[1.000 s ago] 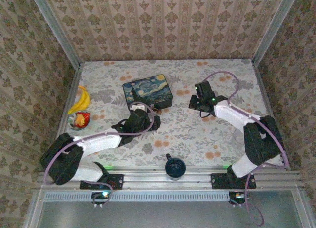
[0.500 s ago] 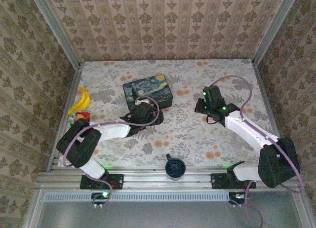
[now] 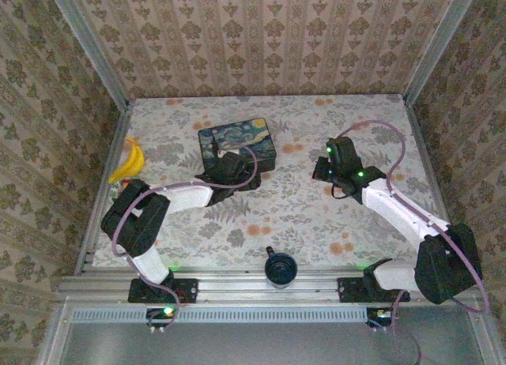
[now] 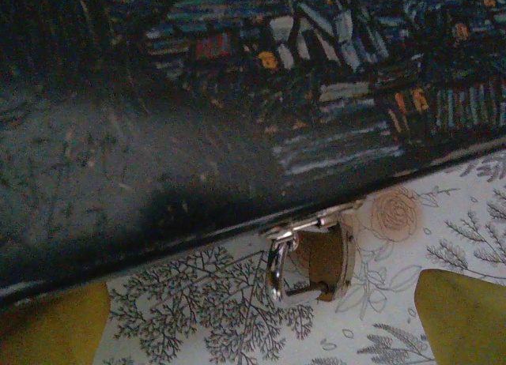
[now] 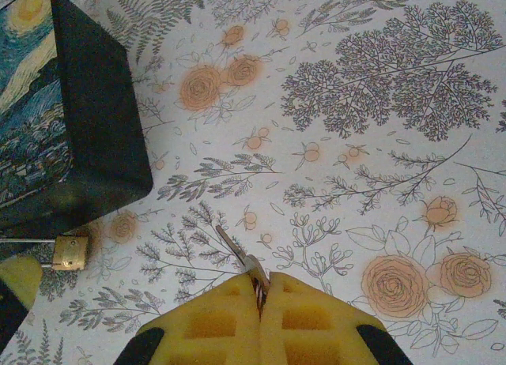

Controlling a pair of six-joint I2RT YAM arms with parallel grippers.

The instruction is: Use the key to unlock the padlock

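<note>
Floral tablecloth [image 3: 300,215] covers the table, with damask wallpaper [image 3: 269,41] on the walls around it. A dark blue box [image 3: 237,144] painted with a swirling night sky sits toward the far left of the cloth. It is closed, so what it holds cannot be seen. A banana [image 3: 129,161] lies at the left edge, well apart from the box, and a dark blue mug [image 3: 279,266] stands at the near edge between the arm bases.

The left gripper [image 3: 229,169] is against the box's near side with its jaws spread wide. In the left wrist view its yellow pads [image 4: 47,325] flank the small brass padlock [image 4: 312,258]. The padlock lies on the cloth touching the box's lower edge, and its silver shackle seems hooked to a small metal tab there.

The right gripper [image 5: 261,298] hangs over bare cloth to the right of the box, its jaws pressed together on the key [image 5: 241,258], whose thin silver blade sticks out ahead of the yellow pads. Nothing lies between the key and the padlock.
</note>
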